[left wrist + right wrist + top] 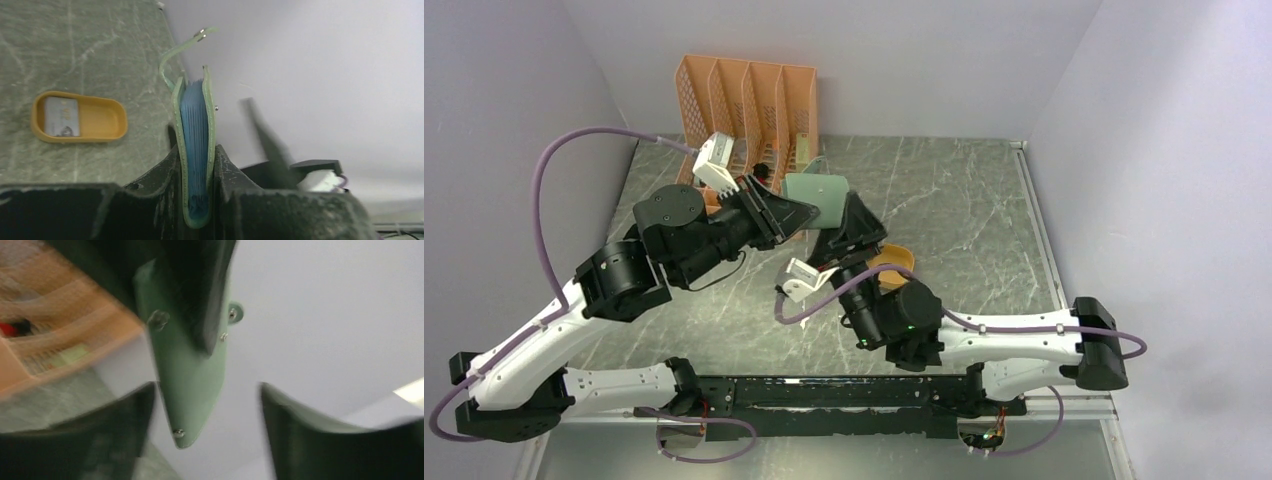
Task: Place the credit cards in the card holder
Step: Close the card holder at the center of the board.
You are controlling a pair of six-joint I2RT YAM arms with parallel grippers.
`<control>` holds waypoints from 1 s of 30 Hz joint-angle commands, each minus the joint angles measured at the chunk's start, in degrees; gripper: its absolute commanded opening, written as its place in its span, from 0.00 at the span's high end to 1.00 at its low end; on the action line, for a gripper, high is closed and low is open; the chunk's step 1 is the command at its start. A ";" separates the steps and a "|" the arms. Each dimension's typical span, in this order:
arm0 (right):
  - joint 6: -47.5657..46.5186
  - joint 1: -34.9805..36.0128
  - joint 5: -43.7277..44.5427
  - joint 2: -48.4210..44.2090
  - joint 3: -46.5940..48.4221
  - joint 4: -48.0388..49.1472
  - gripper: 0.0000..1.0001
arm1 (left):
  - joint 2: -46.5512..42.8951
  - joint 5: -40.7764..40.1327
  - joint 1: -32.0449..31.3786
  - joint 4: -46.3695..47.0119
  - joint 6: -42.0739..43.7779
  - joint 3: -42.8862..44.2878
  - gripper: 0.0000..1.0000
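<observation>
The left pincer point(197, 160) clamps the card holder point(195, 115) edge-up above the tabletop point(100, 50), probably so the right pincer point(207, 390), jaws apart beside it, can fetch a credit card point(62, 116).

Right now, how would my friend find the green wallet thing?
Start at the peach lattice plastic organizer standing at the back of the grey marbled table. Just in front of it, the left pincer holds up a small sage-green folding wallet. Unlike the mustard-yellow oval tray nearby, it shows blue sleeves inside and a snap tab.
</observation>
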 commanded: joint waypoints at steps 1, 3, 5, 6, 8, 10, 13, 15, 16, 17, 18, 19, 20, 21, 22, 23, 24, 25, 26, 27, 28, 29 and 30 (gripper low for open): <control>29.40 2.61 0.28 -2.58 14.07 -35.93 0.02 | -2.90 -5.35 0.46 2.93 7.41 -1.65 0.95; 44.60 1.92 -4.30 -2.47 19.87 -53.21 0.00 | -4.82 -5.90 0.41 3.45 11.58 -1.65 0.95; 58.67 -0.09 -10.67 -2.56 24.34 -67.03 0.00 | -6.05 -4.77 0.41 2.48 16.96 -0.43 0.95; 64.58 -2.11 -16.03 -3.11 26.16 -71.70 0.00 | -6.60 -3.02 0.43 1.75 20.15 0.25 0.95; 74.98 -9.31 -31.36 -6.08 26.71 -75.27 0.00 | -7.94 3.35 0.44 0.91 27.16 1.03 0.95; 84.27 -18.13 -48.98 -9.67 24.97 -74.56 0.00 | -9.56 11.00 0.43 -0.86 33.19 1.52 0.95; 96.11 -28.37 -72.46 -13.50 21.99 -69.59 0.00 | -11.39 22.15 0.46 -4.19 39.05 2.68 0.95; 103.02 -31.63 -83.00 -14.98 20.63 -65.41 0.00 | -12.33 28.21 0.46 -5.37 40.78 3.17 0.95; 106.38 -32.75 -86.50 -15.47 19.95 -62.93 0.00 | -12.74 30.60 0.46 -5.71 41.66 3.37 0.95; 109.54 -33.60 -89.90 -15.84 19.42 -60.48 0.00 | -13.05 32.13 0.46 -6.17 42.51 3.61 0.95; 112.24 -34.49 -92.73 -16.19 19.00 -58.21 0.00 | -13.23 33.26 0.46 -6.75 43.72 4.15 0.95; 115.28 -35.20 -95.77 -16.40 18.56 -55.49 0.00 | -13.30 35.52 0.46 -7.26 45.24 4.52 0.95; 118.47 -35.80 -98.58 -16.42 18.10 -52.61 0.00 | -13.36 37.12 0.42 -7.58 46.58 4.65 0.95; 121.53 -36.29 -101.58 -16.18 17.73 -49.38 0.00 | -13.20 38.43 0.46 -7.68 47.68 4.86 0.95; 124.56 -36.55 -103.82 -15.94 17.47 -46.86 0.00 | -12.71 39.90 0.41 -8.27 48.60 5.26 0.95; 127.24 -36.69 -105.64 -15.72 16.99 -44.12 0.00 | -12.01 41.28 0.44 -8.79 49.81 5.80 0.95; 129.87 -36.68 -106.92 -15.61 16.55 -41.51 0.00 | -11.25 42.82 0.42 -9.20 50.55 6.30 0.95; 131.86 -36.68 -107.59 -15.67 15.90 -39.03 0.00 | -10.62 44.15 0.45 -9.33 51.05 6.68 0.95; 133.76 -36.68 -108.09 -15.68 15.57 -37.78 0.00 | -10.04 45.22 0.46 -9.21 51.39 6.89 0.95; 134.17 -36.68 -108.46 -15.51 15.67 -37.65 0.00 | -9.58 46.34 0.44 -8.93 51.71 7.03 0.95; 134.24 -36.68 -108.74 -15.35 15.82 -38.08 0.00 | -9.19 47.32 0.46 -8.51 51.99 7.11 0.95; 134.58 -36.66 -109.03 -15.18 15.74 -37.93 0.00 | -8.73 48.02 0.46 -8.19 52.16 7.20 0.95; 135.38 -36.68 -109.28 -15.09 15.50 -37.19 0.00 | -8.27 48.49 0.42 -7.91 52.44 7.42 0.95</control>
